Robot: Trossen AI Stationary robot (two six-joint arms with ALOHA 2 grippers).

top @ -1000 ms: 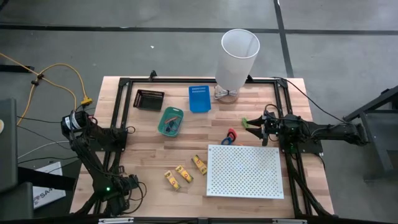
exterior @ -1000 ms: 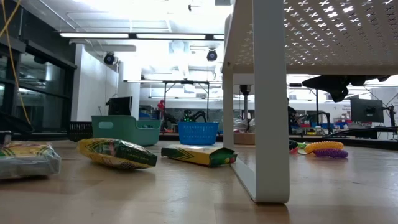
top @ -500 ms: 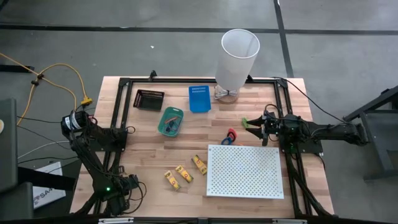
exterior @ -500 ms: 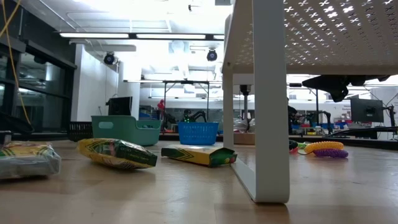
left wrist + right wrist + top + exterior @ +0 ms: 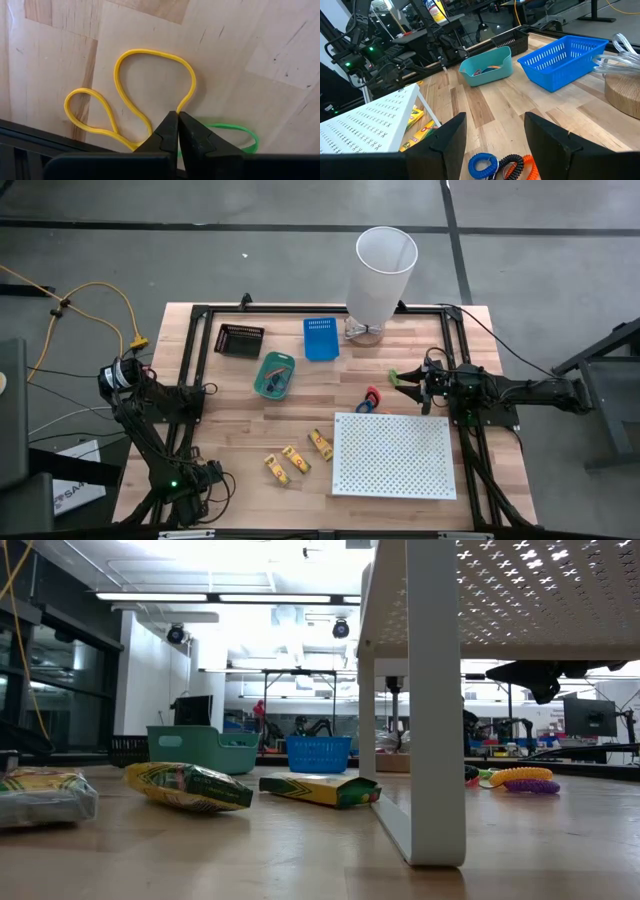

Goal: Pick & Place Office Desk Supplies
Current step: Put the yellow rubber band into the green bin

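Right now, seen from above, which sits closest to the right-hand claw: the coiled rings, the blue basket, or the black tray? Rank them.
Measured from the right gripper:
1. Red and blue coiled rings, just beside it, by the white board's corner.
2. Blue basket, farther along the back.
3. Black tray, farthest, toward the left arm's side.

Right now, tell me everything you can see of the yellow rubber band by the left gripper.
The thin yellow rubber band lies flat on the pale wooden table, bent into one large loop and a smaller one beside it. The left gripper is shut on its strand where the large loop narrows. A thin green rubber band lies just behind the gripper; whether the two bands touch is hidden.
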